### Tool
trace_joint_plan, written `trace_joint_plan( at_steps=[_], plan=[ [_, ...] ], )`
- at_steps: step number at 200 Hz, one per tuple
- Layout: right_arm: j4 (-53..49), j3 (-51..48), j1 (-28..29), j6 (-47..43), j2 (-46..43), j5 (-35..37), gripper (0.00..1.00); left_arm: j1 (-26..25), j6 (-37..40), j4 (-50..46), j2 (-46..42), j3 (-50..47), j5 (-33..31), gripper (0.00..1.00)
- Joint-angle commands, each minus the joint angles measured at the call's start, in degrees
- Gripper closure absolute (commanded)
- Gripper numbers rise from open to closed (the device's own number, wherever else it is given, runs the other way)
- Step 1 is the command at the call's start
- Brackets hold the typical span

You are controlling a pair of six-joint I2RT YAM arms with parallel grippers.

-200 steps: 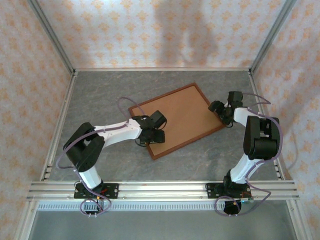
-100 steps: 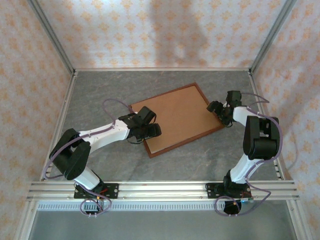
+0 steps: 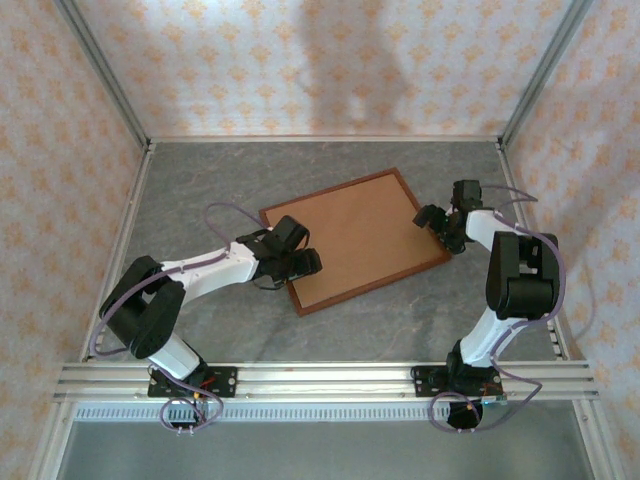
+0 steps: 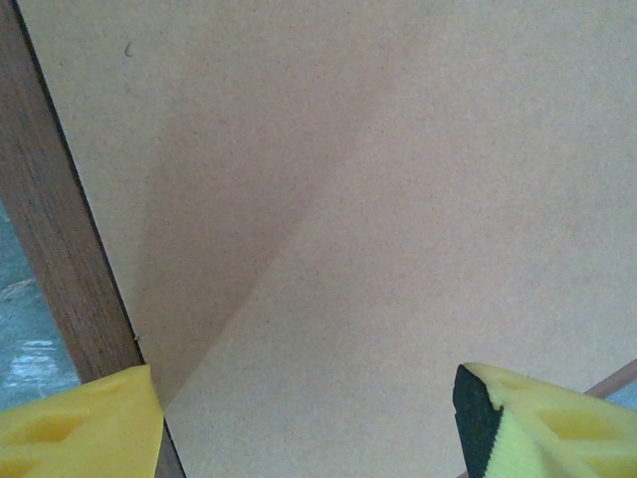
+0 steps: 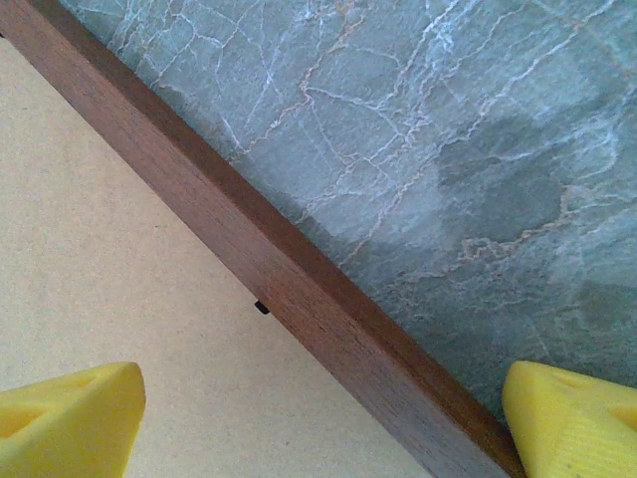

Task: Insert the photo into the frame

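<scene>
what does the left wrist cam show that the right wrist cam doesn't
Left wrist: a diagonal shadow across the backing board, under the open left gripper. Right wrist: broad marbled table and a small dark notch at the frame inner edge, the open right gripper straddling that moulding. Both: board and frame beneath open jaws.

A: Site type?
B: Robot lab cell. Left arm and right arm bolted to an aluminium rail at the worktop edge.
A: Not a home? Walls look papered.
B: Patterned panels in aluminium posts, boxed on three sides. Worktop's a marble-look sheet. Test rig.
</scene>
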Motion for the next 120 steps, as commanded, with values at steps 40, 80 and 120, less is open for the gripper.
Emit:
trace_joint_plan(
  at_steps=[40,80,120],
  plan=[
    [-12.23,0.86,3.83,0.07,-2.63,-3.17,0.06,-0.95,-1.94,18.55,-1.85,0.48,8.69,0.29],
    [-13.79,0.72,4.08,-1.18,-6.71,3.33,0.04,-0.67,-3.35,20.11,-4.07,-0.87,9.12,0.29],
    [-14.42,0.02,4.36,-1.91,-11.33,7.77,0.00,-0.16,-4.19,20.80,-6.03,-1.73,9.27,0.29]
  ],
)
